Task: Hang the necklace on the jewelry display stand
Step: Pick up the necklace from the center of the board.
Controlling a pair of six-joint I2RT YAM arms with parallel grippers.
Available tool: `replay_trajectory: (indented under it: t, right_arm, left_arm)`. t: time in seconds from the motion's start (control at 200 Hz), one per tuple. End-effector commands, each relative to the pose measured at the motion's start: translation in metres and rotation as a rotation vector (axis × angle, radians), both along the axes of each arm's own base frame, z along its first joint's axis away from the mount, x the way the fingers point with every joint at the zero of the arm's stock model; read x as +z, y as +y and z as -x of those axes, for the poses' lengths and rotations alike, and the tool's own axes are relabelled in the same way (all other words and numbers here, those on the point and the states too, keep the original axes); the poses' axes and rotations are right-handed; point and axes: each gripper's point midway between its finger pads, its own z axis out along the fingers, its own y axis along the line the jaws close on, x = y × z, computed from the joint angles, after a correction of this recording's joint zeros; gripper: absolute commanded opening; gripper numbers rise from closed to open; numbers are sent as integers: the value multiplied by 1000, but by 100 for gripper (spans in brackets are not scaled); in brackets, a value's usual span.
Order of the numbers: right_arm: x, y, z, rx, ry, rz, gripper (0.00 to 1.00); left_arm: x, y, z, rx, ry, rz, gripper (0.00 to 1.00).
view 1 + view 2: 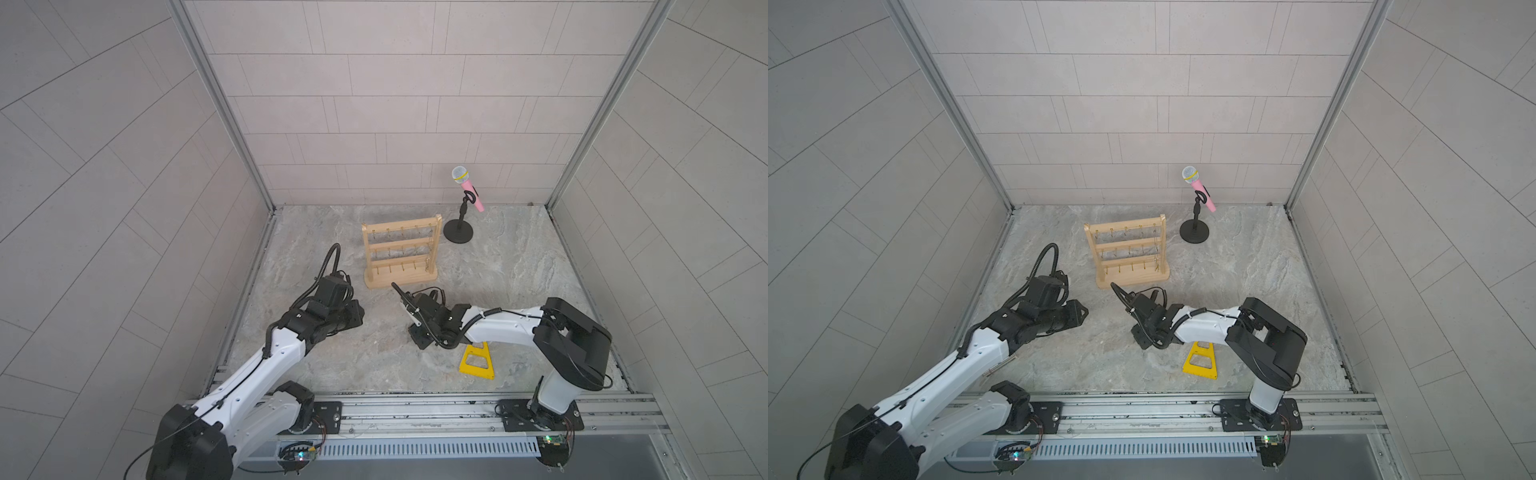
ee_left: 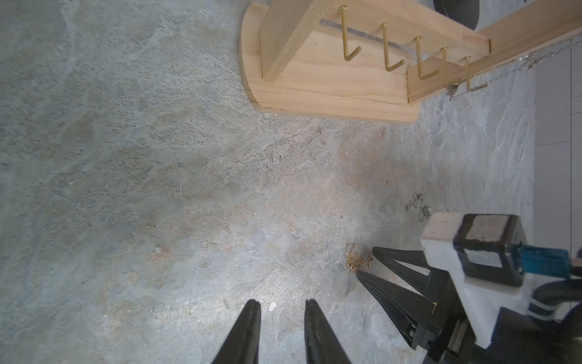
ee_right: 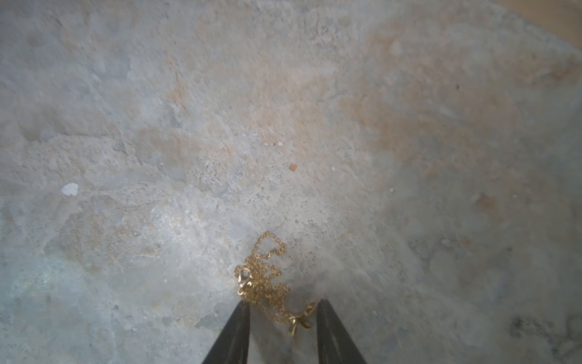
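The necklace (image 3: 263,280), a thin gold chain with a small pendant, lies in a heap on the stone floor. My right gripper (image 3: 283,304) points down at it and is open, its fingertips standing either side of the pendant end without pinching it. In the left wrist view the same necklace (image 2: 357,260) lies at the tips of the right gripper (image 2: 365,261). My left gripper (image 2: 281,302) is open and empty, low over bare floor beside it. The pale wooden jewelry display stand (image 1: 401,253) (image 1: 1125,253) (image 2: 330,85) stands upright just beyond both grippers.
A silver chain (image 2: 504,72) hangs from a hook at one end of the stand. Another silver chain (image 2: 417,205) lies on the floor near it. A pink microphone (image 1: 467,189) on a black stand is at the back right. A yellow triangular frame (image 1: 478,360) lies under the right arm.
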Motion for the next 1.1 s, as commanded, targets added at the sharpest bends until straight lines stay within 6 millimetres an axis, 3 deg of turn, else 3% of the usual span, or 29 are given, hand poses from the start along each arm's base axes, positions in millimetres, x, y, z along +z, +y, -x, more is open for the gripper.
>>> replay_trajectory:
  t: [0.0,0.17,0.295,0.74,1.096]
  right_arm:
    - [-8,-17,4,1,2,95,40]
    - [24,-10,-6,38,-74,72,42]
    - [33,-3,-6,93,-82,76,42]
    - [7,11,7,217,9,96,34]
    - [-7,7,8,233,29,141,29]
  left_arm:
    - [-3,7,2,11,0,-17,30]
    - [0,10,2,21,-13,-17,30]
    - [-1,9,1,23,-11,-13,30]
    - [-1,10,0,27,-9,-12,30]
    - [-2,11,-1,31,-8,-13,30]
